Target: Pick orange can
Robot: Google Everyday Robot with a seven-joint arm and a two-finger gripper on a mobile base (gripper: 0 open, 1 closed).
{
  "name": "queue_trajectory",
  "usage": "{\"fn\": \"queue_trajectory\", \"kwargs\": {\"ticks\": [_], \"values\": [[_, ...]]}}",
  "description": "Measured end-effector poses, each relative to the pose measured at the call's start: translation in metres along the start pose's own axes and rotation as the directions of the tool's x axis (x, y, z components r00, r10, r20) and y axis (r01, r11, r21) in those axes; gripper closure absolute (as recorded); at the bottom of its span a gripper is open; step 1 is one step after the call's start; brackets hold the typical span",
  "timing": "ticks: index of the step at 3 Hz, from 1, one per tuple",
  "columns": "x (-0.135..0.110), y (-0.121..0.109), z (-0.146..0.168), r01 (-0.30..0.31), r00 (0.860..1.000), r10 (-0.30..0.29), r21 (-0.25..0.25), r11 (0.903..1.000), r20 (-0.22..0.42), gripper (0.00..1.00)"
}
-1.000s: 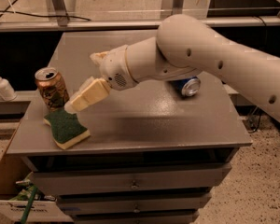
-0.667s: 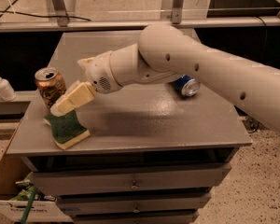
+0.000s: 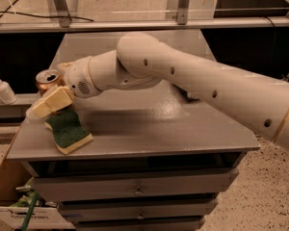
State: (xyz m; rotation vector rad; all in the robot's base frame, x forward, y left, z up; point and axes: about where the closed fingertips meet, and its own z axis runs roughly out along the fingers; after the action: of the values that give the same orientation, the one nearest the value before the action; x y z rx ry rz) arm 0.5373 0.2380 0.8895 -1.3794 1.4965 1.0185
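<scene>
The orange can, coppery with a silver top, stands upright near the left edge of the grey table. My gripper has come in from the right on the white arm and is at the can. One pale yellow finger lies in front of the can's lower part and hides it. A bit of the other finger shows behind the can. The gripper is open with the can between its fingers.
A green and yellow sponge lies on the table just in front of the can, under the front finger. A soap bottle stands on a shelf at the left. A cardboard box is on the floor at lower left. Drawers sit below the table.
My gripper has moved left, from beside the can to around it. The arm now hides the blue can on the right side of the table.
</scene>
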Motion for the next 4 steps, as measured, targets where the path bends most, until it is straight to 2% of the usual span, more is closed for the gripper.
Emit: {"fn": "queue_trajectory", "kwargs": {"ticks": [1, 3, 4], "values": [[0.003, 0.004, 0.016, -0.011, 1.0, 0.011, -0.018, 0.9998, 0.008, 0.18], [0.009, 0.007, 0.028, -0.033, 0.999, 0.033, -0.018, 0.9993, 0.008, 0.65], [-0.003, -0.001, 0.021, -0.04, 0.999, 0.04, 0.003, 0.9992, 0.012, 0.88]]}}
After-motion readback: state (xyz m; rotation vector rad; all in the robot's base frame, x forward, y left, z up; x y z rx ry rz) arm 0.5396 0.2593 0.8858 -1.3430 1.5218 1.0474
